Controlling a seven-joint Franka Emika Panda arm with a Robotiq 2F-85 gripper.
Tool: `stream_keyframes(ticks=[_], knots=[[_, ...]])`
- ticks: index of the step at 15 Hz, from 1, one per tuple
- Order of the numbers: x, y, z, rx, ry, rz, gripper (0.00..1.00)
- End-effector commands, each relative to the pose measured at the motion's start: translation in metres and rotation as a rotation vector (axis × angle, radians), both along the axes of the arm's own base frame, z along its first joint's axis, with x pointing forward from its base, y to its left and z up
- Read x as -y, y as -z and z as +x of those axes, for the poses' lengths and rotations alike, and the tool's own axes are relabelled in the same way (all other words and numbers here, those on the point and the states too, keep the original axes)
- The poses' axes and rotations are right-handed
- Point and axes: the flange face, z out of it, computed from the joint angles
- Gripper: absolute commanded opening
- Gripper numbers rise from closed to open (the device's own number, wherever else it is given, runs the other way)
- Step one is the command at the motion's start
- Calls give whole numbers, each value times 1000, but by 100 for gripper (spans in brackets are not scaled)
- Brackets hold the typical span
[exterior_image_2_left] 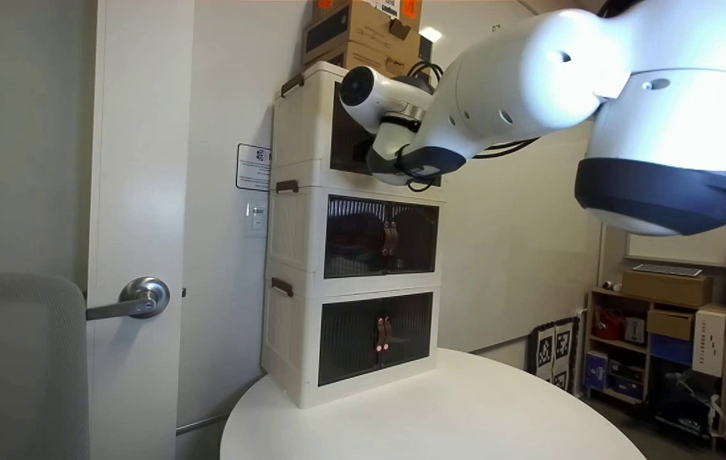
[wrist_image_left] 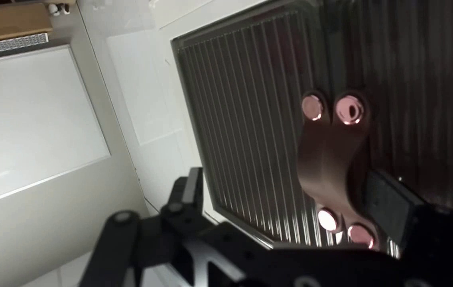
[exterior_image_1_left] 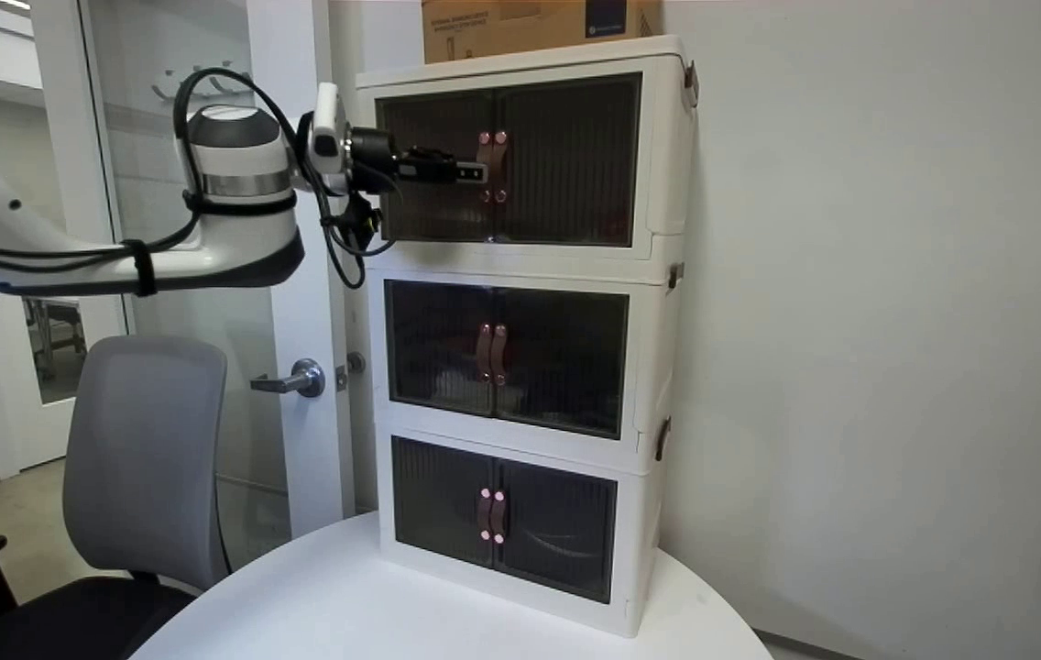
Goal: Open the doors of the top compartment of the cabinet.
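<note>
"Wrist view first: what is the black two-fingered gripper doing?"

"Its fingers are standing wide apart and are gripping nothing. A pair of coppery-brown strap handles with shiny round studs is showing between them, lying nearer the finger at that view's right. Whether that finger is touching a handle, I cannot tell."

"And in front of them?"

"In an exterior view, the pair of dark, smoked, translucent rectangular doors is sitting closed across the white-framed, boxy top compartment, the highest tier of the tall white plastic cabinet. The gripper is hovering before them, masking part of one door and one handle, and only one fingertip is showing clearly."

"What is doing most of the hiding?"

"The thick white robot arm with dark bands. In an exterior view it is blocking most of the top doors, the gripper is lying out of sight behind it, and its near end is running out of view."

"Are you making out anything inside?"

"Dim reddish patches are showing through the doors; what they are, I cannot tell."

"And what is being cut off?"

"The stacked brown cardboard boxes on the cabinet are losing their upper part. The grey mesh-backed office chair is being cropped in both exterior views, as is the round white table bearing the cabinet."
</note>
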Motion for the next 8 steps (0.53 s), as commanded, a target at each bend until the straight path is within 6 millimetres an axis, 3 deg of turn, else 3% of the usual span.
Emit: stream_keyframes(ticks=[1,2,4,8], knots=[[0,-15,16,-36,-6,62,96],[1,-15,18,-42,8,66,74],[-2,-15,20,-44,24,67,69],[-9,-11,21,-45,84,47,38]])
